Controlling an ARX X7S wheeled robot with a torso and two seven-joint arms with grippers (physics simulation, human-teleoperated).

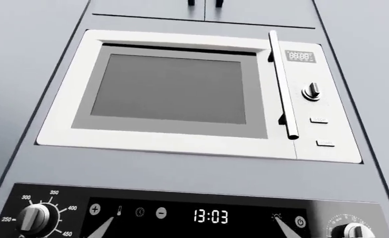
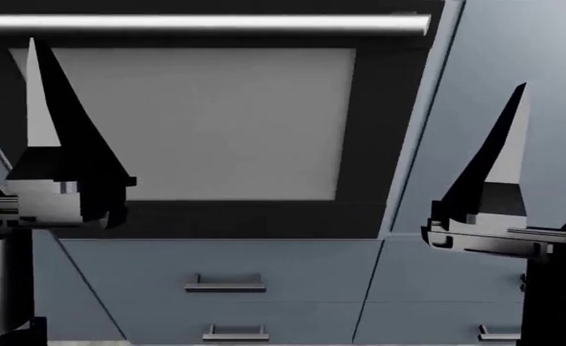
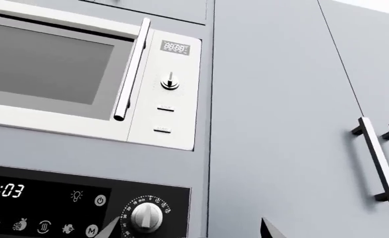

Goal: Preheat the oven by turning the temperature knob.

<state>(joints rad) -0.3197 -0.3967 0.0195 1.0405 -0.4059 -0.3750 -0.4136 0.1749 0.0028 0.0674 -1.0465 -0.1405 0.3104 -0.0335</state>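
1. Approach step, by my judgement: neither hand touched the oven [image 2: 388,144].
2. Left hand [image 2: 57,122] and right hand [image 2: 504,151] each showed two fingertips, spread apart.
3. Temperature knob [image 1: 37,218] sat at 7 o'clock in the left wrist view, below the microwave [image 1: 181,94].
4. Next move: raise the left hand to it; open room ahead.

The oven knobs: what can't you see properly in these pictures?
- Left knob, left wrist view: the picture's bottom edge cuts its lower part and number ring.
- Right knob, right wrist view: numbers too tiny to read.
- Head view: the oven control panel is above the frame, no knobs visible.
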